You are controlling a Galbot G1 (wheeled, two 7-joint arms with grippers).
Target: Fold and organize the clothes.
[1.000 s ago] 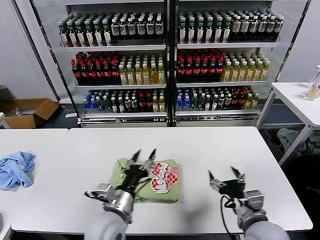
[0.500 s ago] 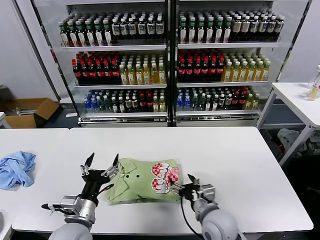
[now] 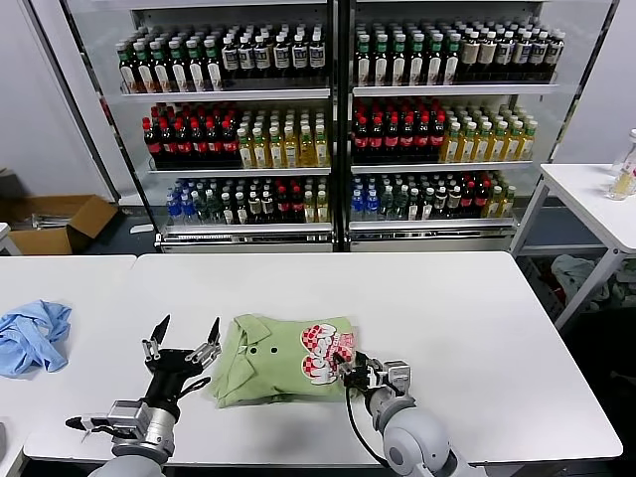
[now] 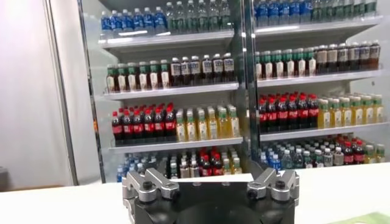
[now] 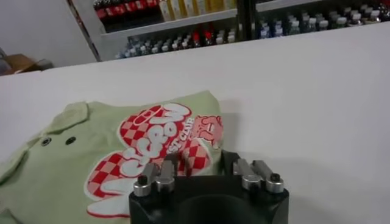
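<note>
Soft, light, floppy shirt (image 3: pixel 283 360), folded on counter (image 3: pixel 447 308); best pinched at an edge. Left end effector (image 3: pixel 183 343) wide, beside collar; right end effector (image 3: pixel 350 369) at shirt's edge, grip unclear.

the polo shirt (image 3: pixel 280 360) is light green with a red-and-white checkered chest print (image 3: pixel 326 353) and small dark buttons; a crumpled cloth (image 3: pixel 32 336) is light blue; the table (image 3: pixel 477 328) is white; both grippers are black with silver joints; shelf bottles (image 3: pixel 298 139) show red, yellow, green and dark colours; the cardboard box (image 3: pixel 60 221) is brown
</note>
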